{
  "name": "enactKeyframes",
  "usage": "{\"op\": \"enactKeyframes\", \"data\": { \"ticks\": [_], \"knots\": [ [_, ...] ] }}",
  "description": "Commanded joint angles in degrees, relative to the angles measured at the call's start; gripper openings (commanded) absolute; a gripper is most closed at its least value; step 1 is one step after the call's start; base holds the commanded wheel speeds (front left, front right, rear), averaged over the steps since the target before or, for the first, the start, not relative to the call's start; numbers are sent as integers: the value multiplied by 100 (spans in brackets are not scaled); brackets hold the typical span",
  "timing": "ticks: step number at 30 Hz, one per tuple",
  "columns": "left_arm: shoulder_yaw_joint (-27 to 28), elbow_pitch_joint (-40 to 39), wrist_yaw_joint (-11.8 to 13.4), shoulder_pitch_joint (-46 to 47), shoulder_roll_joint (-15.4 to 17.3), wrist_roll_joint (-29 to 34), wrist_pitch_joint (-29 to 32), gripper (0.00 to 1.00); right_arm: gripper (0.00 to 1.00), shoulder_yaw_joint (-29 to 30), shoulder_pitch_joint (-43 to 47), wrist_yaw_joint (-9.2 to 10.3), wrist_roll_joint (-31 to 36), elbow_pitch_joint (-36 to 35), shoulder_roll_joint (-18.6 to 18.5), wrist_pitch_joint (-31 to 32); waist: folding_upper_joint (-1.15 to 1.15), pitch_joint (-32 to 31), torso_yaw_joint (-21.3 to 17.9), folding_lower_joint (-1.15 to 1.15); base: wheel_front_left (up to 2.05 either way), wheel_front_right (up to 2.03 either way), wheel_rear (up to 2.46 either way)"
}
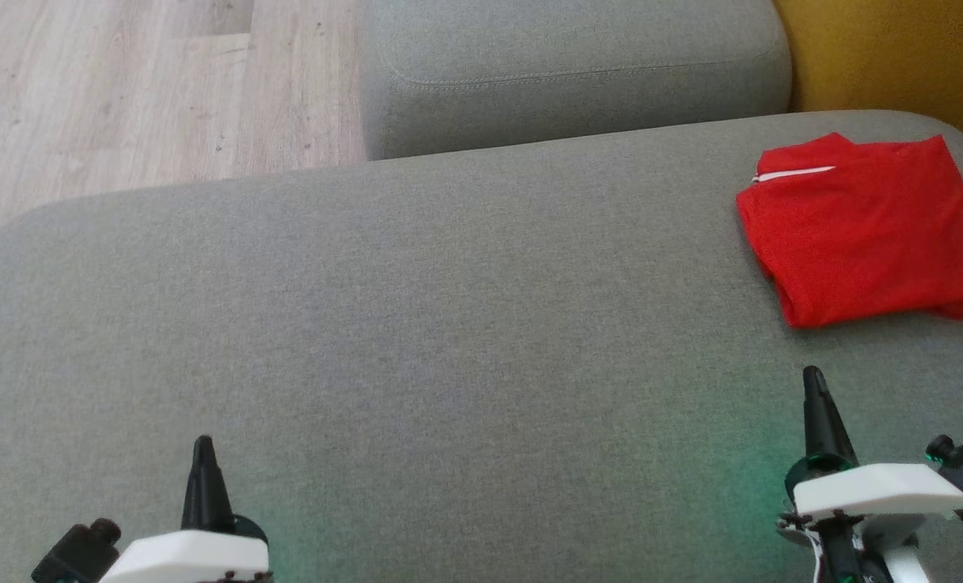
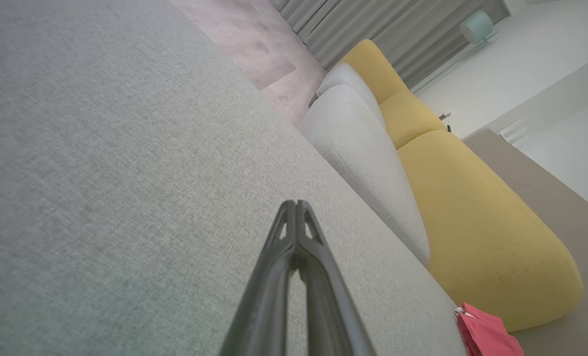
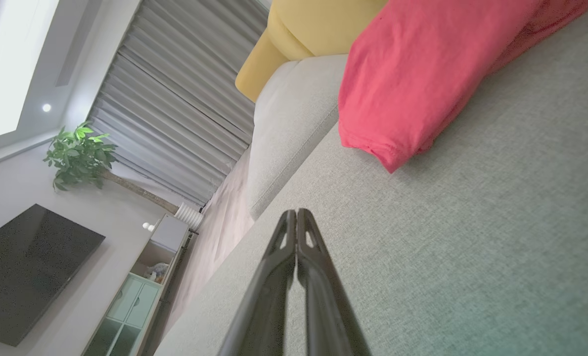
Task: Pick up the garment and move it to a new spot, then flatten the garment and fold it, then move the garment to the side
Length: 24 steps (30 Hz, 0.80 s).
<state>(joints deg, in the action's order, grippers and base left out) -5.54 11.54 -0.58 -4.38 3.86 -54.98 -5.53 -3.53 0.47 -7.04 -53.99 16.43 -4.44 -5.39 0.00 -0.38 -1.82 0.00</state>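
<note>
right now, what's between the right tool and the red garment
Only bare grey sofa cushion lies between the right tool and the red garment, seen in the head view.

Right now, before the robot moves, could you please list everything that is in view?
folded red fabric garment: one, red with a white stripe, far right of the seat
large grey fabric seat: one, grey, under the garment
grey fabric cushion: one, grey, beyond the seat
yellow fabric sofa: one, yellow, beside the cushion
pale wooden floor: one, pale brown, left of the cushion
grey pleated curtain: one, grey, background
green leafy plant: one, green, beside the curtain
black flat screen: one, black, on the wall
left end effector: one, dark, shut, empty
right end effector: one, dark, shut, empty, near the garment
</note>
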Motion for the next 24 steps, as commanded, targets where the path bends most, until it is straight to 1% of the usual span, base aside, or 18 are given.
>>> {"op": "enactKeyframes", "data": {
  "ticks": [1,24],
  "knots": [
    [159,-133,-45,301,84,-140,30,0,0,-16,-302,-25,-159,-206,-65,46,0,1,3,0,0,0,0],
    [468,14,-303,593,89,-1657,410,0,0,300,-438,-33,-1693,-225,-42,428,0,23,74,0,0,0,0]
  ]
}}
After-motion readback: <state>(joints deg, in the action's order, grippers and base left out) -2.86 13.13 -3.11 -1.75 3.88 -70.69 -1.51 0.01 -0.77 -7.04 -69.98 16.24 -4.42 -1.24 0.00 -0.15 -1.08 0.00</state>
